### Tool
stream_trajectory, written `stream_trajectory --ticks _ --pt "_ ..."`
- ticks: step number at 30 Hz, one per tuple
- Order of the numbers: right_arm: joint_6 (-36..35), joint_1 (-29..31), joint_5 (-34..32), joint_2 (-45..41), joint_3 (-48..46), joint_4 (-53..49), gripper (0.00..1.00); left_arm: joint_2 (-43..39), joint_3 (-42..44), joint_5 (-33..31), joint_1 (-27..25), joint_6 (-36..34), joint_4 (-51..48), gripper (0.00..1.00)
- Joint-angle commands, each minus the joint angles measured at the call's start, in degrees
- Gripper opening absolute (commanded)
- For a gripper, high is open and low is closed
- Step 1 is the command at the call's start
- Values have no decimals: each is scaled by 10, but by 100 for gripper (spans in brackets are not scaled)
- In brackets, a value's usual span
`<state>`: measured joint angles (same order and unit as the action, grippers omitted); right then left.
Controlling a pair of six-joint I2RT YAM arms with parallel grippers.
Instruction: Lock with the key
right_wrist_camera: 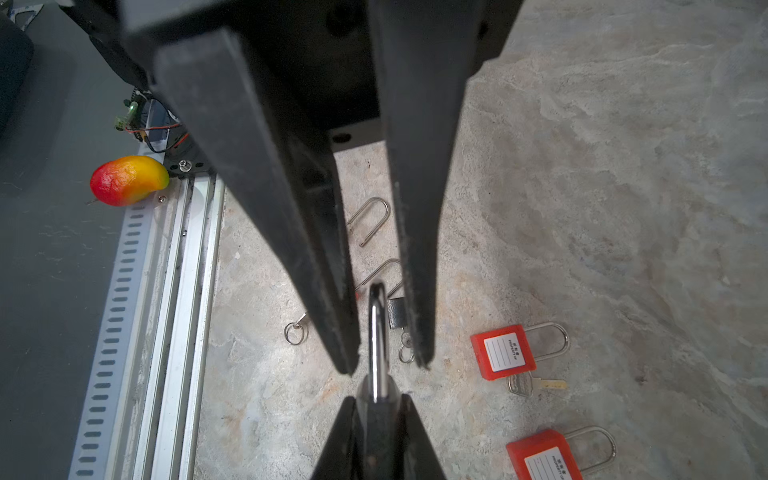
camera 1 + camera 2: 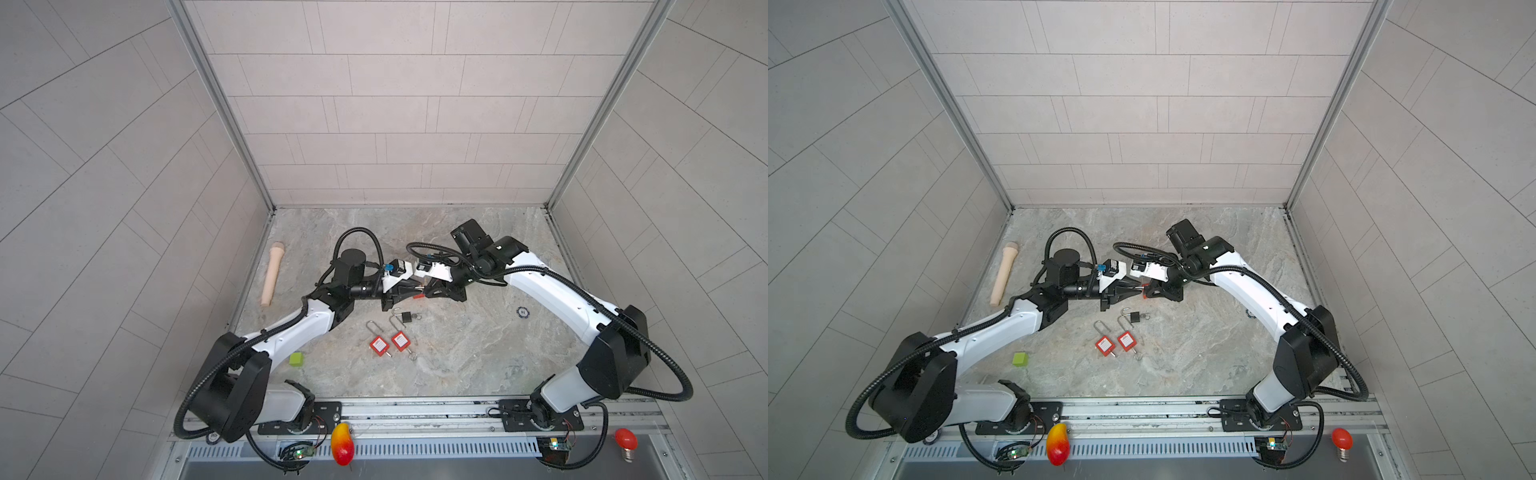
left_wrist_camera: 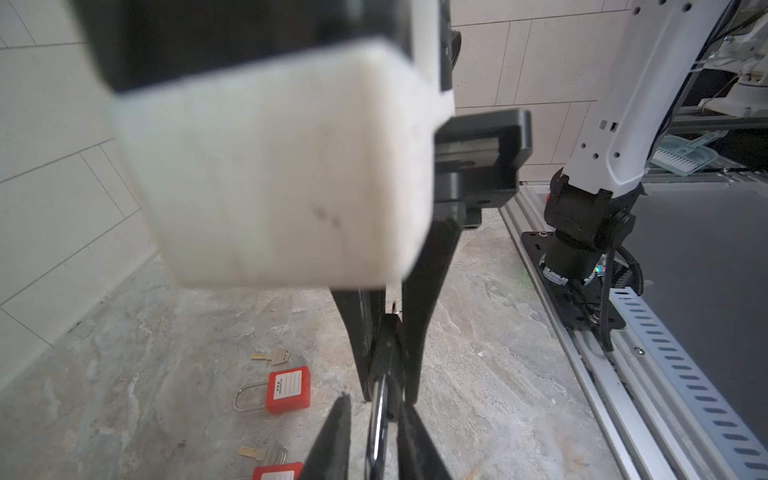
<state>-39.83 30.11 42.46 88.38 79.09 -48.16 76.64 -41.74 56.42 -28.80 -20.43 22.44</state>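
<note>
Two grippers meet tip to tip above the middle of the table (image 2: 478, 357), and the step in hand reads as a transfer of the padlock (image 3: 388, 347) from one to the other. Right gripper (image 1: 378, 400): fingers drawn together and clamped on the black body of the padlock, which hangs clear of the surface. Left gripper (image 3: 375, 401): fingers slightly apart, one on each side of the steel shackle (image 1: 377, 332), with a gap on both sides in the right wrist view, so it appears to carry no load. Whether the shackle is pressed home or sprung cannot be told, since both wrist views show it edge-on. Recommended procedure: keep the right clamp firm and motionless, then draw the left gripper straight back along the line of the shackle, opening no wider than needed, so that neither fingertip hooks the loop and twists the body in the grip. Check that the keyway end is clear of the right fingers; it is hidden here. A loose key (image 3: 272, 356) lies on the table near a red padlock (image 2: 377, 345); a further red padlock (image 2: 400, 340) and a second black padlock (image 2: 407, 318) lie close by. Which key fits the held padlock cannot be told. Likely risk: the body slipping in a narrow grip when a key is pushed in
</note>
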Motion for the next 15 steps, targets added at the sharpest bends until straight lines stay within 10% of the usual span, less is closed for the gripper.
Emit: stream_trajectory --ticks 1,15 --pt "-2 0 6 -15 -3 6 0 -19 -8 -2 11 5 6 37" --pt "-7 1 3 -14 1 7 0 -10 -36 23 21 -46 -92 21"
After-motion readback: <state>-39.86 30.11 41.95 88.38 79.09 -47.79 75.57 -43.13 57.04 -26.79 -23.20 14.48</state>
